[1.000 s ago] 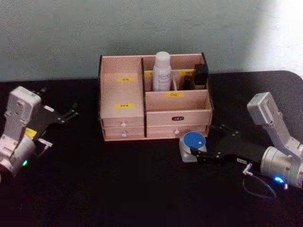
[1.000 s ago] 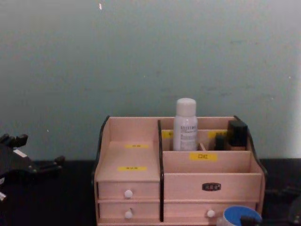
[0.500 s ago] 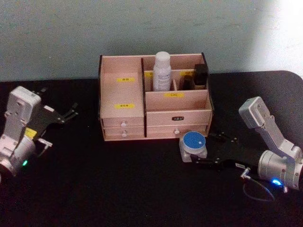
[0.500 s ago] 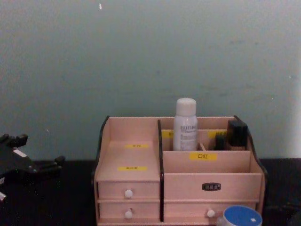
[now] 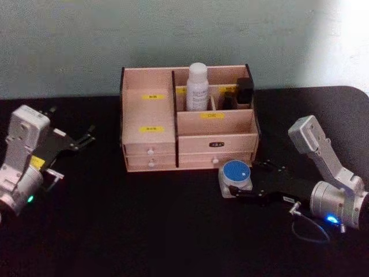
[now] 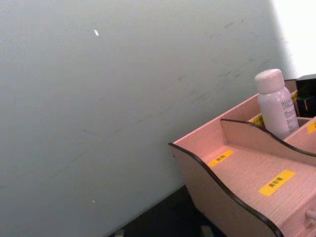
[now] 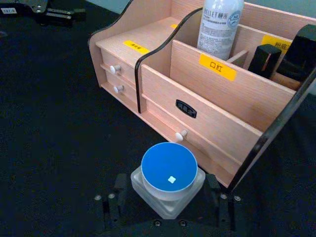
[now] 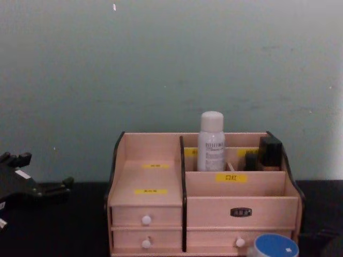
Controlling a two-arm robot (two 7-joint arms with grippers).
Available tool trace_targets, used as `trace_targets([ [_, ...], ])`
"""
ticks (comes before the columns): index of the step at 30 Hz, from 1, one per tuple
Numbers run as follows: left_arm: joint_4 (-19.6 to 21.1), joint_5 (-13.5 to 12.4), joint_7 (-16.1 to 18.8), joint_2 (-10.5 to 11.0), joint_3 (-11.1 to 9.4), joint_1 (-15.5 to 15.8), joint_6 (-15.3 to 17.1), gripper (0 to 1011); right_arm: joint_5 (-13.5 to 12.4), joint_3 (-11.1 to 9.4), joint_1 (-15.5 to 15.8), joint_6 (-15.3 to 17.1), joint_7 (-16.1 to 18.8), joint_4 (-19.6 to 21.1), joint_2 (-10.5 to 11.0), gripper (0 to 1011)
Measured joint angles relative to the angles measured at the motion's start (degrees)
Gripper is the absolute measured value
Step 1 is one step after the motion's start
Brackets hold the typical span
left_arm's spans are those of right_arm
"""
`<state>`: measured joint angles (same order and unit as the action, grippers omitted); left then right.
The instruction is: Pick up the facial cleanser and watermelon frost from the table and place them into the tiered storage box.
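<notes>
The facial cleanser [image 5: 197, 86] is stood upright in a rear compartment of the tiered storage box [image 5: 150, 124]; that half of the task is judged complete. The watermelon frost [image 5: 236, 173] is seated on the counter [image 5: 144, 225], just in front of the box's lower right drawer. The right gripper [image 7: 166, 188] is held low so that the jar's walls, not its blue lid, are bracketed; its jaws are released, one close at each side. Closure and a lift are judged next. The left gripper [image 5: 87, 134] is parked well left of the box, jaws released, so that the approach is unobstructed.
</notes>
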<state>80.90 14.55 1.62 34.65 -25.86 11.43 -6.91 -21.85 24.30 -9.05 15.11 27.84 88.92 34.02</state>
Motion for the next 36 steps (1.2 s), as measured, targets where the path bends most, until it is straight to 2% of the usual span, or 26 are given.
trace_targets([
  [20, 0.00, 0.00, 0.00, 0.00, 0.00, 0.00, 0.00, 1001, 0.19, 1.93, -3.81, -0.37, 1.09, -3.99, -2.08, 1000],
  [36, 0.00, 0.00, 0.00, 0.00, 0.00, 0.00, 0.00, 1001, -0.02, 2.25, -4.66, -0.02, 0.90, -5.37, -2.83, 1000],
])
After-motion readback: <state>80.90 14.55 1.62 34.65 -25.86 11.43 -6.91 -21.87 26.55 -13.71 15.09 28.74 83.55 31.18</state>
